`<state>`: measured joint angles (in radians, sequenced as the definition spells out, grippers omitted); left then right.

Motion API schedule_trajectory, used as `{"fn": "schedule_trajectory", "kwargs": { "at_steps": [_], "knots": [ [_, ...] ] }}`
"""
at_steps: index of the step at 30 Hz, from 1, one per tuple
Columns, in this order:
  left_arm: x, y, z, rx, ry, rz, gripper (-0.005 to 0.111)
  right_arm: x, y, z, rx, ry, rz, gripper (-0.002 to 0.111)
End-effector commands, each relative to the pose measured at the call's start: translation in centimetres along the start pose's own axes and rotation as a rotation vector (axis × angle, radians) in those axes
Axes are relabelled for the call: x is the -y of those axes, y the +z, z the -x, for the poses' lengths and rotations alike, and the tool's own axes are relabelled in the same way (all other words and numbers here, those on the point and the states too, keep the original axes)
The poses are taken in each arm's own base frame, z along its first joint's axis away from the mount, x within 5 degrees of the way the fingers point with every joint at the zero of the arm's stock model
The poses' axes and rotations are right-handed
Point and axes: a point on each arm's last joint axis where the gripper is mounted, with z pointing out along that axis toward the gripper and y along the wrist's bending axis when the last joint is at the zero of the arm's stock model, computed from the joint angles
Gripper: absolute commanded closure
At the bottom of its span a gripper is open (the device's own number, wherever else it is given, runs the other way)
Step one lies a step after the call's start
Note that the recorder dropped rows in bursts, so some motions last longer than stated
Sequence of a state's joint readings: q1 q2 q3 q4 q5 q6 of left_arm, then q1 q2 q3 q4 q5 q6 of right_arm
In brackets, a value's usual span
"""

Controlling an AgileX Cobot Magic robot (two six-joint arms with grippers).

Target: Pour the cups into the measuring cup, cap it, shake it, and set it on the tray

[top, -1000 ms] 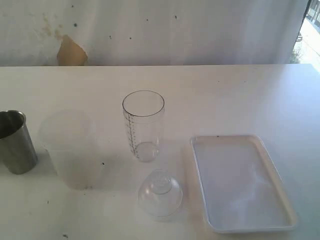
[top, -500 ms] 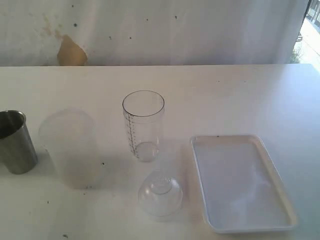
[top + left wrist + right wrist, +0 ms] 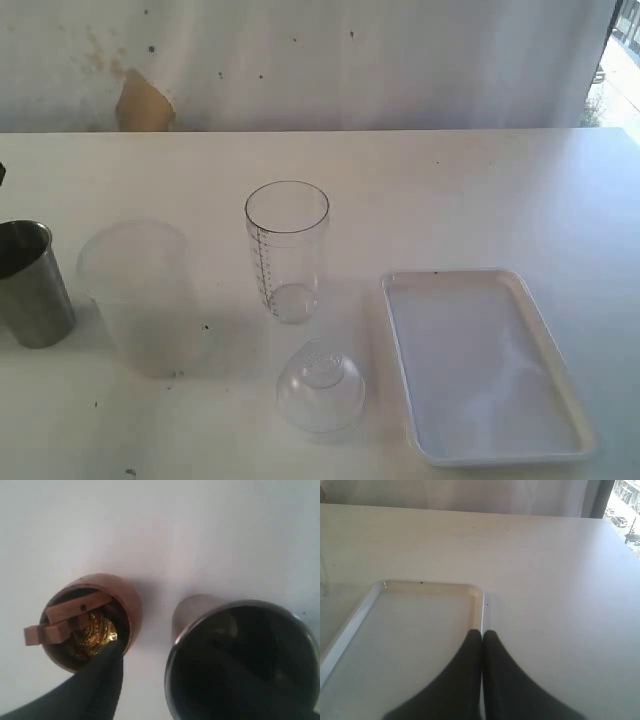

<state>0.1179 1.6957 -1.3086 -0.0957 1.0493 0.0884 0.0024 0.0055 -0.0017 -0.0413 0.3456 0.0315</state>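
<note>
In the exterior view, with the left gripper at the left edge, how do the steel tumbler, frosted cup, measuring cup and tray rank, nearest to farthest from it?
1. steel tumbler: far left, right at that edge.
2. frosted cup: left of centre.
3. measuring cup: centre.
4. tray: right side.

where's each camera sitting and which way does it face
Exterior: high, off the arms, looking down on the table at measuring cup, steel tumbler and tray; no arm clearly seen.
Left wrist: on the left arm, looking down into the wooden cup and steel tumbler; both fingers of the left hand show.
Right wrist: low over the tray, facing across the table; shut right hand shows.
Shared: exterior and left wrist both see the steel tumbler.
</note>
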Motion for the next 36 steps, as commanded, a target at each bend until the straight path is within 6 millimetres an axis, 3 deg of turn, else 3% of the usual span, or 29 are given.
{"fn": "schedule_trajectory", "kwargs": {
  "at_steps": [1,4,8,14,21,26,30,36],
  "knots": [
    [0.1,0.6,0.3,-0.007,0.020,-0.016,0.060,0.0,0.0,0.0,0.007,-0.012,-0.003,0.108],
    [-0.3,0.0,0.8,0.040,0.029,0.035,0.060,0.0,0.0,0.0,0.007,-0.012,-0.003,0.108],
    [-1.1,-2.3,1.4,0.135,-0.011,0.139,0.060,0.0,0.0,0.0,0.007,-0.012,-0.003,0.108],
    [-3.2,-4.7,0.7,0.184,-0.120,0.346,0.060,0.0,0.0,0.0,0.007,-0.012,-0.003,0.108],
    [-5.6,-5.8,-1.0,0.201,-0.211,0.351,0.060,0.0,0.0,0.0,0.007,-0.012,-0.003,0.108],
    [-4.3,-8.0,-3.4,0.545,-0.260,0.214,0.060,0.0,0.0,0.0,0.007,-0.012,-0.003,0.108],
    [-3.7,-7.9,-5.7,0.725,-0.271,0.172,0.063,0.0,0.0,0.0,0.007,-0.012,-0.003,0.108],
    [-3.4,-6.0,-8.2,0.772,-0.219,0.179,0.063,0.0,0.0,0.0,0.007,-0.012,-0.003,0.108]
  ]
}}
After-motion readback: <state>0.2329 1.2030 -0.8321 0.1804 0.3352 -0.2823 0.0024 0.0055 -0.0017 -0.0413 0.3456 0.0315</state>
